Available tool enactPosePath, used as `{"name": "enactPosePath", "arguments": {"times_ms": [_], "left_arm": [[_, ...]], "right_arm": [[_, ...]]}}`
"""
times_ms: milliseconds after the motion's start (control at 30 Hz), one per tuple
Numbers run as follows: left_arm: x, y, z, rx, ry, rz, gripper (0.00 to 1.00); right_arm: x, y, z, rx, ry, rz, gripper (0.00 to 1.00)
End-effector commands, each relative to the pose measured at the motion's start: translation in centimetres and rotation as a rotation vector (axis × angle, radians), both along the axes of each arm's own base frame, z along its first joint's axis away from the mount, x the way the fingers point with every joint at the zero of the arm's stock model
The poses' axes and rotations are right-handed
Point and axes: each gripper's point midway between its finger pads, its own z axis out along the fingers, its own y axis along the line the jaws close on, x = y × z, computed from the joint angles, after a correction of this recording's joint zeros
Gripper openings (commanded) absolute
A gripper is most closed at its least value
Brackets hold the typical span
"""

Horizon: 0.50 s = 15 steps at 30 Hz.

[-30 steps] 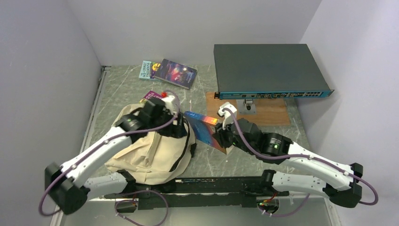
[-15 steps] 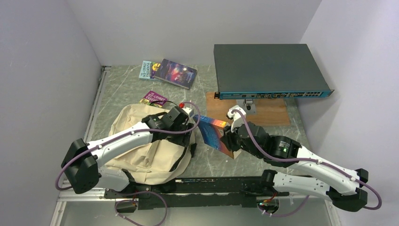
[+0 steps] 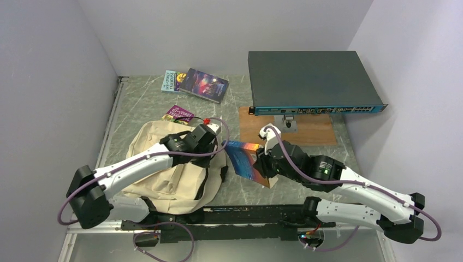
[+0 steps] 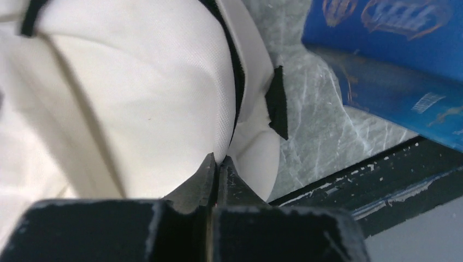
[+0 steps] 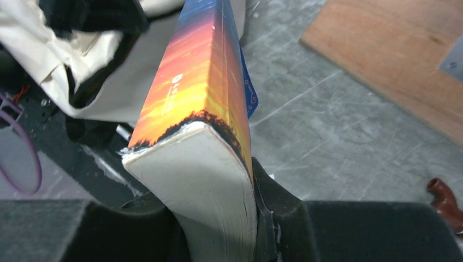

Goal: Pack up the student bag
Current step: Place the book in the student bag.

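On the left half of the table (image 3: 136,103), just ahead of the left arm's base: student bag (image 3: 164,180), cream fabric, slumped, with a dark zipper line and a black strap showing.

Left gripper (image 4: 218,164) is at the bag's upper right edge and touches it. Its jaws are pressed together on a fold of the cream fabric right beside the zipper edge. The bulk of the bag lies near and left of those tips.

Right gripper (image 5: 218,229) pinches a thick paperback (image 5: 203,103) by its page end, sunset-orange spine up. The paperback hangs tilted just beside the bag's right edge, between the two grippers. Whether it touches the fabric cannot be told.

Purple book (image 3: 179,113) lies at the bag's far edge. Dark-covered book (image 3: 203,84) lies farther back. Network switch (image 3: 311,79) sits over a wooden board (image 3: 311,131), well apart from the bag.
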Motion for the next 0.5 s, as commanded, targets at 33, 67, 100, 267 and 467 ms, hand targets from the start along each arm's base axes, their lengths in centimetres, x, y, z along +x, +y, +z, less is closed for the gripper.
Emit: {"name": "enactPosePath", "arguments": {"times_ms": [33, 67, 100, 267, 467], "left_arm": [[2.2, 3.6, 7.4, -0.006, -0.243, 0.139, 0.00], [2.4, 4.5, 8.5, 0.003, -0.283, 0.164, 0.00], [2.5, 5.0, 9.5, -0.006, -0.317, 0.173, 0.00], [2.1, 6.5, 13.3, -0.053, -0.411, 0.181, 0.00], [1.7, 9.4, 18.6, -0.053, -0.550, 0.185, 0.00]], "right_arm": [[-0.5, 3.9, 6.3, 0.247, 0.054, 0.051, 0.00], [-0.8, 4.4, 6.4, 0.256, 0.088, 0.069, 0.00], [-1.2, 5.0, 6.5, 0.267, 0.119, 0.094, 0.00], [-2.6, 6.8, 8.2, 0.342, 0.200, 0.189, 0.00], [-2.1, 8.2, 13.8, 0.500, 0.259, 0.174, 0.00]]}}
